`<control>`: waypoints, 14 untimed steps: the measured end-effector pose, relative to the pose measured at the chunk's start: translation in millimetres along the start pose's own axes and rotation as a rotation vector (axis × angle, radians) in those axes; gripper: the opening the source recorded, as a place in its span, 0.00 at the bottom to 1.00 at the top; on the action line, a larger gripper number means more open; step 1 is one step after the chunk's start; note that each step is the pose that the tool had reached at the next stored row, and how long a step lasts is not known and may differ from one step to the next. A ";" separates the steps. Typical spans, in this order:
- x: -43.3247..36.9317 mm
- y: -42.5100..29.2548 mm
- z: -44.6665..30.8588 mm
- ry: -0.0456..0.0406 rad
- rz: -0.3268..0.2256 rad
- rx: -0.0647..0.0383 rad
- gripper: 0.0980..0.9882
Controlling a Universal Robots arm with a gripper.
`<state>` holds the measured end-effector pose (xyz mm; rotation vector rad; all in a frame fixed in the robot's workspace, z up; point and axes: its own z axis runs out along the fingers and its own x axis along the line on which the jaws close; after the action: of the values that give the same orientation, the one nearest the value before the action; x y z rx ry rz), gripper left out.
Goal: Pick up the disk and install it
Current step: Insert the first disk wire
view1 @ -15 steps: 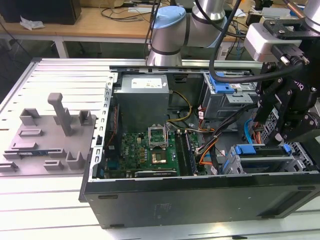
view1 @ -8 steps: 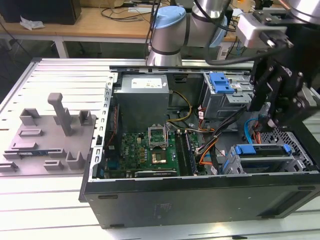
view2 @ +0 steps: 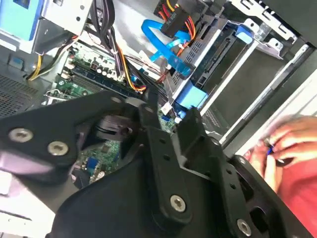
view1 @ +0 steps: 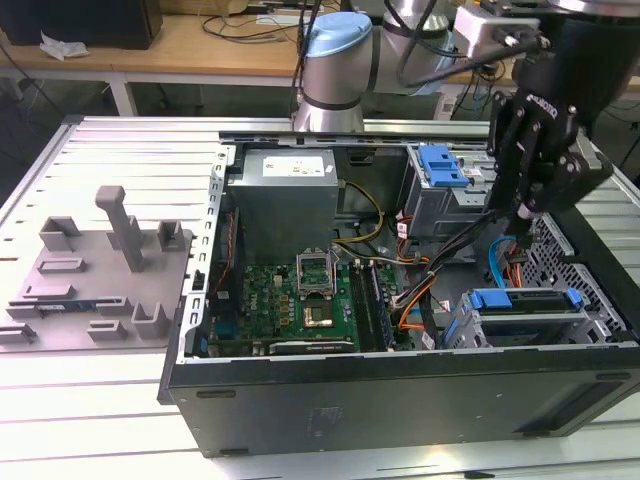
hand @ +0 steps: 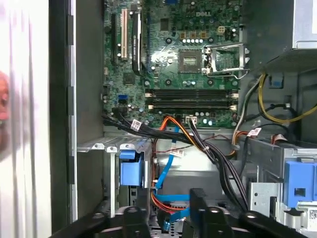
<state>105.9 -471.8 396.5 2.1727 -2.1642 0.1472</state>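
Fingers (hand: pixel 199 198) apart, nothing between them. My gripper (view1: pixel 522 220) hangs over the open case (view1: pixel 400 400), above the cables (hand: pixel 218 158). Disk (view1: pixel 525 303) lies flat inside the case at the exterior view's right, just below me, blue frame showing.

This is a robotics lab or engineering workshop. A slotted aluminium table (view1: pixel 110 150) carries an opened computer case (view1: pixel 400 400) lying on its side, its motherboard (view1: pixel 300 300) bare. A grey moulded fixture plate (view1: pixel 90 290) sits toward the table's edge on the exterior view's left. An industrial robot arm (view1: pixel 335 70) rises at the table's far edge. Behind it, loose cables (view1: pixel 265 20) trail over a wooden table (view1: pixel 190 50).
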 end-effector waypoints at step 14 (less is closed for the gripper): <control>-60.8 -28.9 3.9 0.1969 -0.004 -0.003 0.35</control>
<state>134.7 -411.8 385.9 2.0630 -2.0512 0.3418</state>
